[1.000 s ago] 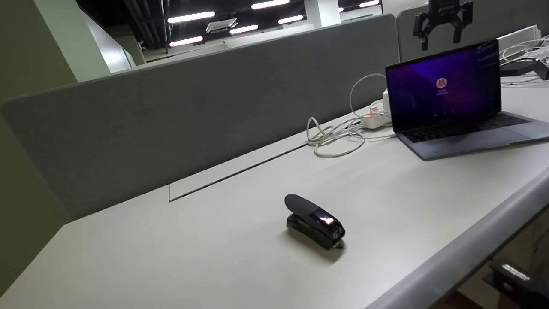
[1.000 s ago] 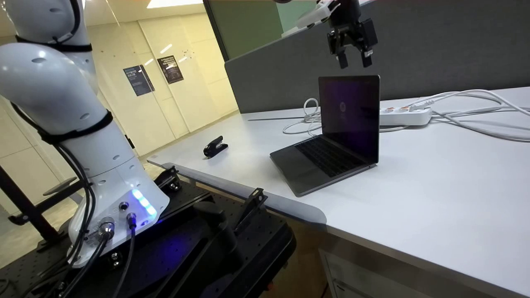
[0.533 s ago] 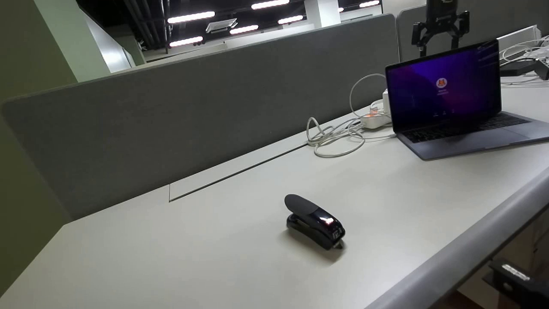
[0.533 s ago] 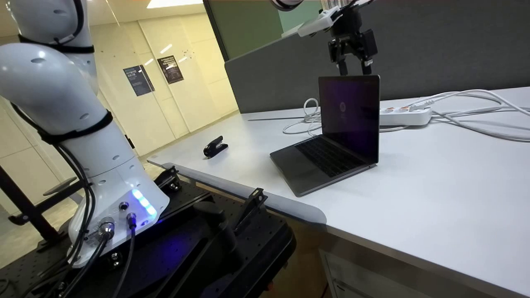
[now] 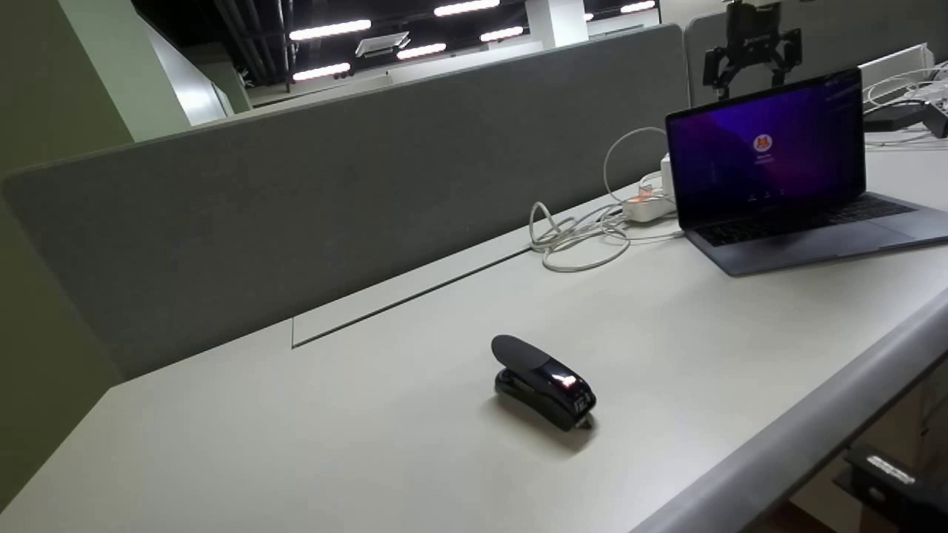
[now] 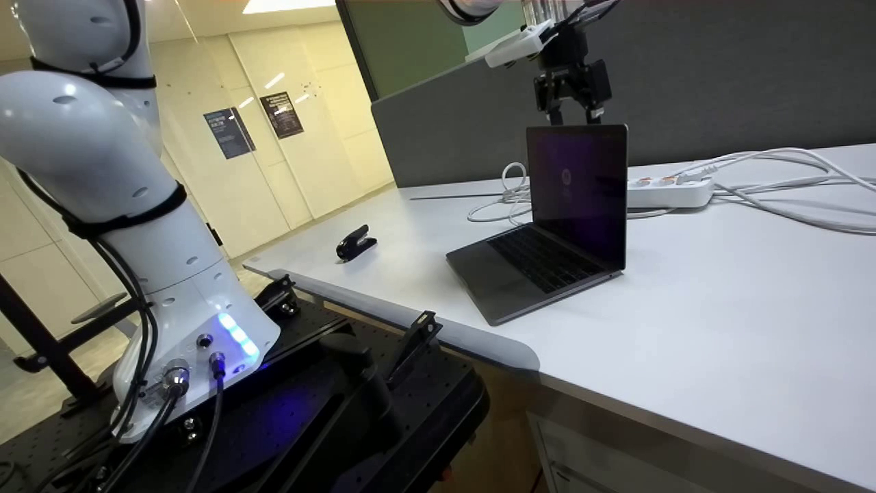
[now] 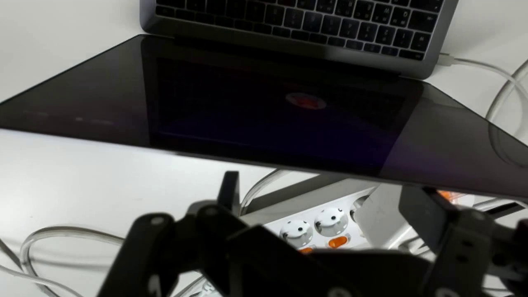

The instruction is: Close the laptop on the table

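The silver-grey laptop stands open on the off-white table (image 5: 370,422); its dark purple screen (image 5: 766,155) is upright, also in an exterior view (image 6: 578,185). In the wrist view the screen (image 7: 264,107) crosses the picture, with the keyboard (image 7: 313,20) above it. My gripper (image 5: 751,87) is open and empty behind the screen's top edge, pointing down; it also shows in an exterior view (image 6: 575,118). The screen hides its fingertips' ends in both exterior views. In the wrist view the fingers (image 7: 324,192) are wide apart beyond the top edge; I cannot tell whether one touches it.
A white power strip (image 6: 674,193) with cables (image 5: 581,237) lies behind the laptop, below my gripper, also in the wrist view (image 7: 297,214). A black stapler (image 5: 544,385) sits on the table beside the laptop. A grey partition (image 5: 370,215) runs along the back edge.
My gripper has come down behind the laptop screen, then shifted slightly left in both exterior views. Its fingertips have dropped behind the top edge. The laptop has not moved.
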`<state>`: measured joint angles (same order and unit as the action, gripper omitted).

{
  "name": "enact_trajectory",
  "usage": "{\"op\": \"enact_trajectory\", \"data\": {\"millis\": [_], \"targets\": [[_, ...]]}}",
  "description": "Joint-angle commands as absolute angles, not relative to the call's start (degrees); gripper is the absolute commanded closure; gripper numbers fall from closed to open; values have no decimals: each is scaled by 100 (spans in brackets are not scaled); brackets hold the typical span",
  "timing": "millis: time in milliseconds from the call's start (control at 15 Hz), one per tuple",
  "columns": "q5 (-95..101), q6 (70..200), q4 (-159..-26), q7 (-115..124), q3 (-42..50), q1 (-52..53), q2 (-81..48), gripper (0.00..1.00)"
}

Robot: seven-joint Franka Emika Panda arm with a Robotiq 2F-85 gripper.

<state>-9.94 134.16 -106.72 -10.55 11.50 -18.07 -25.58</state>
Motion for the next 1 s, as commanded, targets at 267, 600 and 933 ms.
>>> {"op": "enact_trajectory", "data": {"millis": [267, 600, 933], "targets": [[-942, 13343, -11262, -514, 1077, -1613, -2131, 0], [-865, 13186, -11885, 111, 1113, -1343, -1798, 0], [-791, 13115, -12501, 733, 1147, -1111, -1527, 0]]}}
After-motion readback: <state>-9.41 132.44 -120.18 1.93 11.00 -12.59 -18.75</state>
